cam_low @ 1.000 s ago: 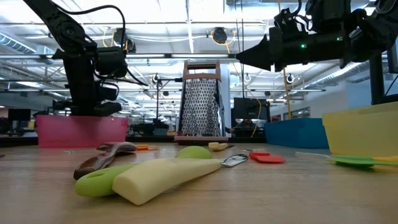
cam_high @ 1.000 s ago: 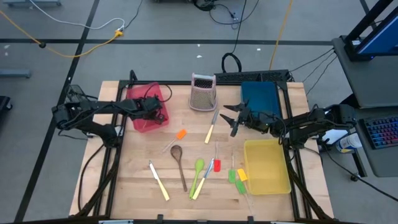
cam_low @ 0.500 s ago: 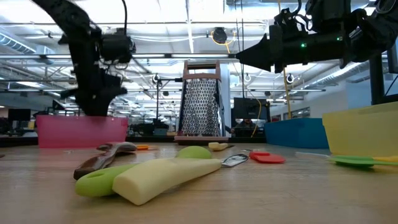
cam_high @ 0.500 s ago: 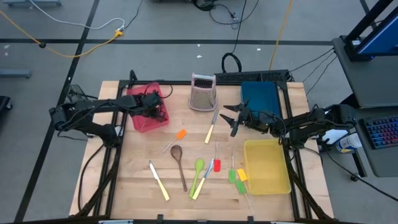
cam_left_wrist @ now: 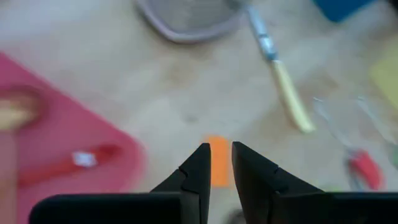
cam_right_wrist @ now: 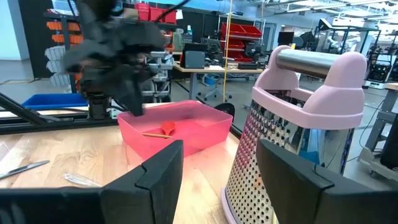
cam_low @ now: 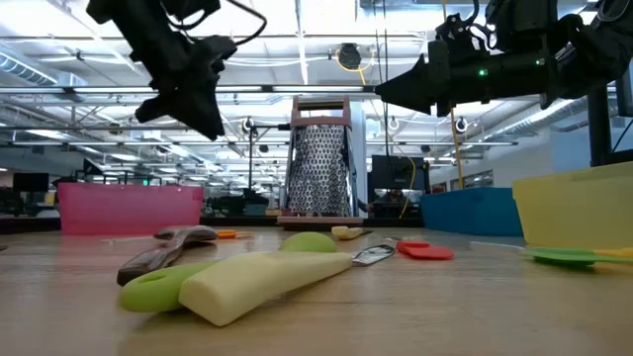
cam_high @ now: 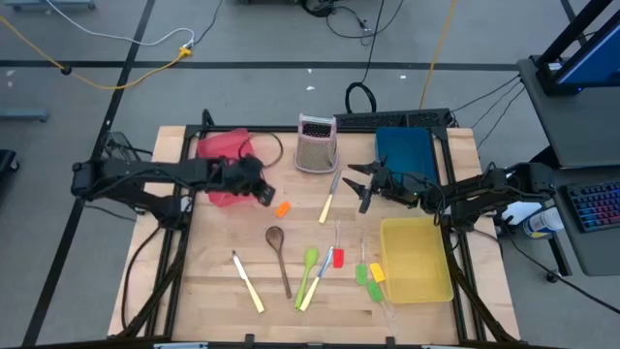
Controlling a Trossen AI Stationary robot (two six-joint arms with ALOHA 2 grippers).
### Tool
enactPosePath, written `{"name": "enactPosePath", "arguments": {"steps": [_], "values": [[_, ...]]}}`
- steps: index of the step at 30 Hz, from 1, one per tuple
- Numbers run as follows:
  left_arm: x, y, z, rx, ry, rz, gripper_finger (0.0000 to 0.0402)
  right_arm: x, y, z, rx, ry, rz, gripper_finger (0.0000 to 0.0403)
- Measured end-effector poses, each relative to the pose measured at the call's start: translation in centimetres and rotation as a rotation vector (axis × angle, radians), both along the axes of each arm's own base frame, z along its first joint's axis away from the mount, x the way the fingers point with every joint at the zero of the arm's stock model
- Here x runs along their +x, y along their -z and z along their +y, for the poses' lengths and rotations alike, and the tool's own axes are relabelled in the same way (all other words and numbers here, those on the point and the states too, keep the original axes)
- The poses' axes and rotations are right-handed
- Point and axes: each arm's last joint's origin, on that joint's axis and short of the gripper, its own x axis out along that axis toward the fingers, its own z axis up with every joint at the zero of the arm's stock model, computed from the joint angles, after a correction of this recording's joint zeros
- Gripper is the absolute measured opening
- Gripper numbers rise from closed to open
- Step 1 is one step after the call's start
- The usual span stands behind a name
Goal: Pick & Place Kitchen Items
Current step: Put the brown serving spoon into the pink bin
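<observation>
Left gripper [cam_high: 263, 195] has left the flat pink-red tray [cam_high: 215, 147] and now hangs over bare wood, just short of the orange-headed clear-handled spatula [cam_high: 281, 208]. Fingers nearly together, holding nothing. A red spoon [cam_left_wrist: 68, 167] and a wooden spoon lie in the tray, so two items look placed; the spatula seems next. Right gripper [cam_high: 362, 186] unmoved, fingers apart, near the upright metal box grater [cam_high: 316, 143].
</observation>
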Motion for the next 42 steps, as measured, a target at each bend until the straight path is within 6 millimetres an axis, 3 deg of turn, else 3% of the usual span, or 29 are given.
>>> {"name": "enactPosePath", "arguments": {"steps": [9, 17, 27, 42], "values": [[2.5, 2.3, -7.0, -0.266, 0.056, -0.031, 0.0045, 0.0, 0.0, 0.0, 0.0, 0.001, -0.002, 0.0196], [3.4, 5.3, -10.6, -0.47, -0.023, 0.077, 0.0035, 0.0, 0.0, 0.0, 0.0, 0.002, -0.002, 0.0196], [4.4, 9.0, -11.6, -0.516, -0.13, 0.178, 0.0041, 0.0, -0.1, 0.0, -0.018, 0.002, -0.002, 0.0196], [5.1, 10.1, -11.7, -0.483, -0.178, 0.139, 0.0151, 0.0, -0.3, 0.0, -0.025, 0.001, -0.021, 0.0196]]}}
